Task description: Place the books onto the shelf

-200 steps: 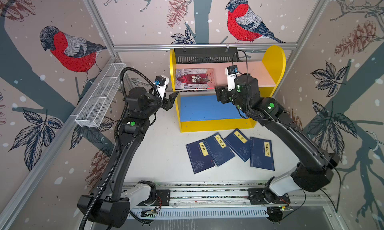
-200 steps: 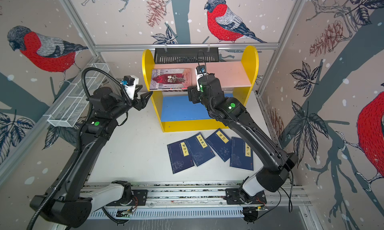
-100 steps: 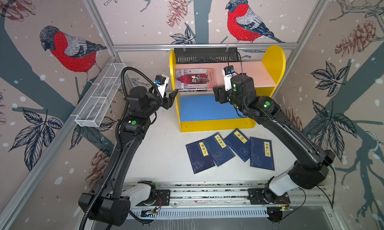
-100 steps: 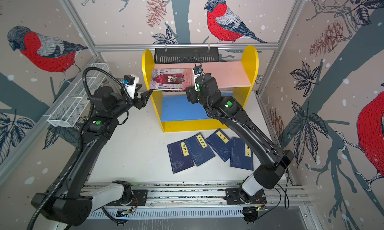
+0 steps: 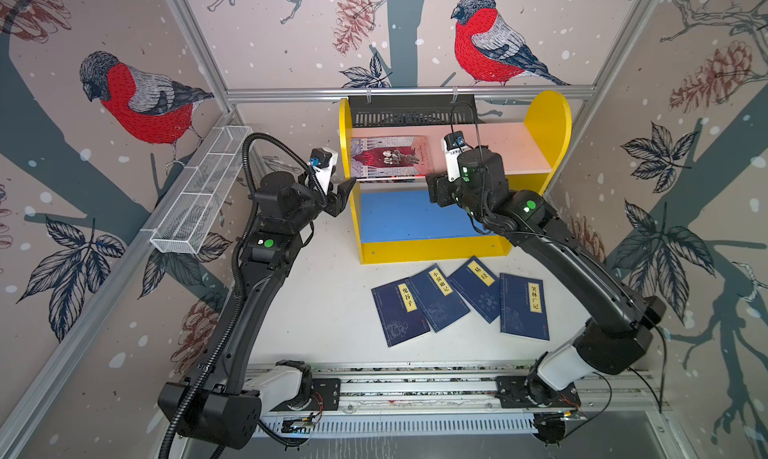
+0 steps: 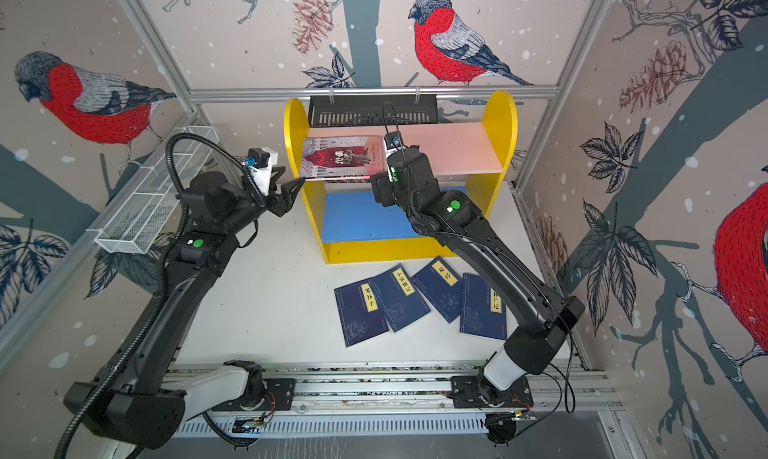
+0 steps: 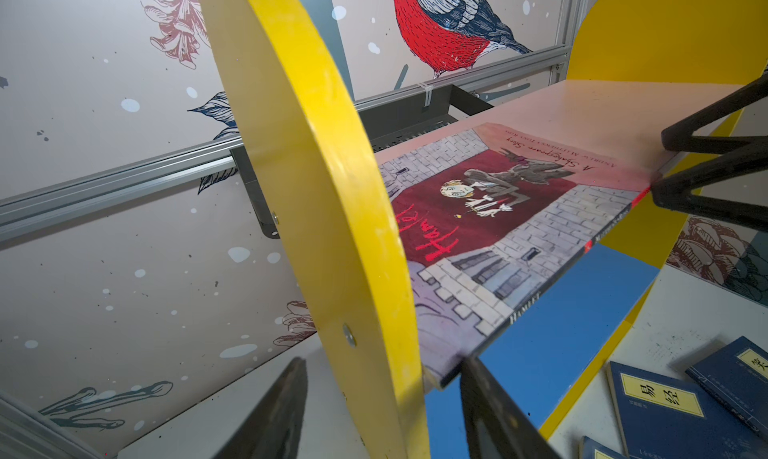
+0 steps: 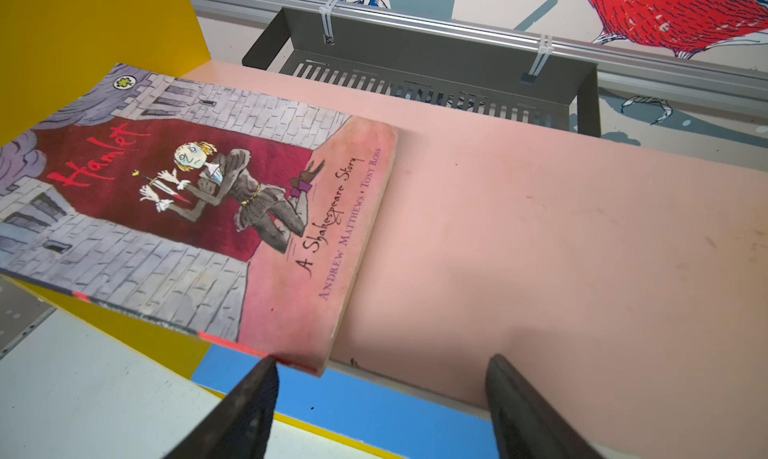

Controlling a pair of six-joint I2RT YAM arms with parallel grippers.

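Note:
A red-and-grey illustrated book [image 5: 386, 158] [image 6: 340, 158] [image 8: 187, 203] [image 7: 498, 212] lies flat at the left end of the pink upper board [image 8: 540, 228] of the yellow shelf [image 5: 548, 120] [image 6: 500, 120]. Its spine overhangs the board's front edge. My left gripper [image 5: 343, 195] [image 7: 384, 365] is open and straddles the shelf's left side panel, with one finger beside the book's near corner. My right gripper [image 5: 430, 182] [image 8: 382, 361] is open at the board's front edge, one fingertip against the book's right front corner. Several navy books [image 5: 457, 299] [image 6: 415, 299] lie fanned on the table before the shelf.
A white wire basket [image 5: 199, 199] hangs on the left wall. A black slotted tray [image 5: 411, 112] sits behind the shelf top. The blue lower board [image 5: 407, 216] holds nothing. The arms' base rail [image 5: 415, 386] runs along the table's front edge.
My right gripper has slid a little left along the shelf front to the book's corner. The left gripper's jaws have narrowed slightly; that arm has hardly moved.

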